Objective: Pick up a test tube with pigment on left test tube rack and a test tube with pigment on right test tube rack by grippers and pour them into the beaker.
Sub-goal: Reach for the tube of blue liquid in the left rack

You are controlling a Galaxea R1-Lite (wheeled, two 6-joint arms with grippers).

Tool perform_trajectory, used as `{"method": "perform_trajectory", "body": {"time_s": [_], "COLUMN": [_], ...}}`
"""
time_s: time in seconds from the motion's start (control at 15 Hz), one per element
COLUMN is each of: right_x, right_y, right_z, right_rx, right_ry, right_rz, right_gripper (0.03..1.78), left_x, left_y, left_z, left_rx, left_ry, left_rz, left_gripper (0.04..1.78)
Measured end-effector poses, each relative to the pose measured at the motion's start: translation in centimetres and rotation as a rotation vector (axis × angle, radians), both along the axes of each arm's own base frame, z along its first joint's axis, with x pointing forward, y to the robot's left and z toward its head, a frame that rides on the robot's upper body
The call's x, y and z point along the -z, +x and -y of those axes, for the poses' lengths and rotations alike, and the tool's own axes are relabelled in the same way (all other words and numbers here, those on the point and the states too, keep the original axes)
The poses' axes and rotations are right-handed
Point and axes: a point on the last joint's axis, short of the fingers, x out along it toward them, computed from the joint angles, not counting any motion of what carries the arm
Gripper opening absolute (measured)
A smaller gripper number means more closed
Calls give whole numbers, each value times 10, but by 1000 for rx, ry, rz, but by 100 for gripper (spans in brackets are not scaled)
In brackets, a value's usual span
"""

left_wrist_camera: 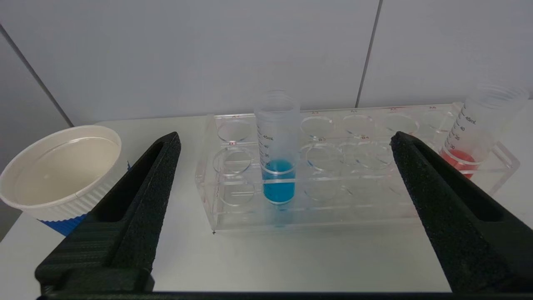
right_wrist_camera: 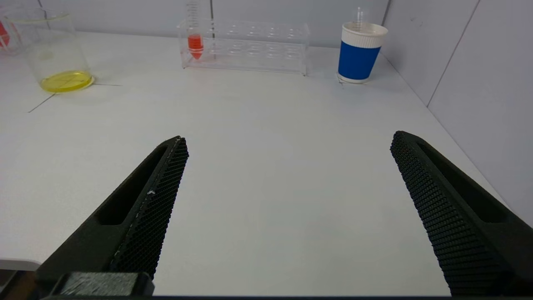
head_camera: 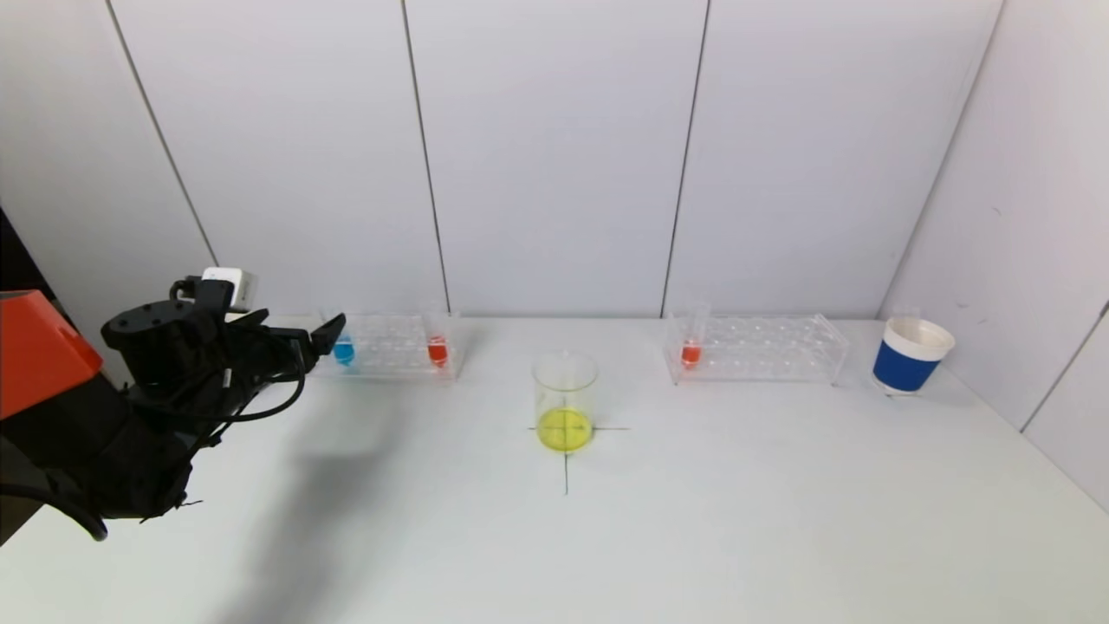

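Left gripper [left_wrist_camera: 283,146], jaws apart, frames the blue-pigment test tube [left_wrist_camera: 278,166] at frame centre; off-centre closing could tip the left test tube rack [left_wrist_camera: 233,216]. Right gripper [right_wrist_camera: 287,150] idles, jaws apart.

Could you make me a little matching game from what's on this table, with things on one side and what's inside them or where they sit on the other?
Things:
1. beaker
2. left gripper
3. right rack
4. paper cup

Descriptions:
A. fingers open, facing the blue tube
B. holds a single tube of red liquid
C. stands at the far right end of the table
D. has yellow liquid at the bottom, on a cross mark

Pairs: 1-D, 2-A, 3-B, 4-C
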Motion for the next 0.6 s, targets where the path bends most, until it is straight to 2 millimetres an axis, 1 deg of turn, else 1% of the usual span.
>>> {"method": "perform_trajectory", "body": {"time_s": [0.6], "right_x": [0], "right_y": [0], "right_z": [0], "right_rx": [0], "right_ry": [0], "right_rz": [0], "right_gripper": [177], "left_x": [8], "left_y": [20], "left_z": [-2], "left_rx": [0], "left_ry": [4], "left_rz": [9], "left_gripper": [176]}}
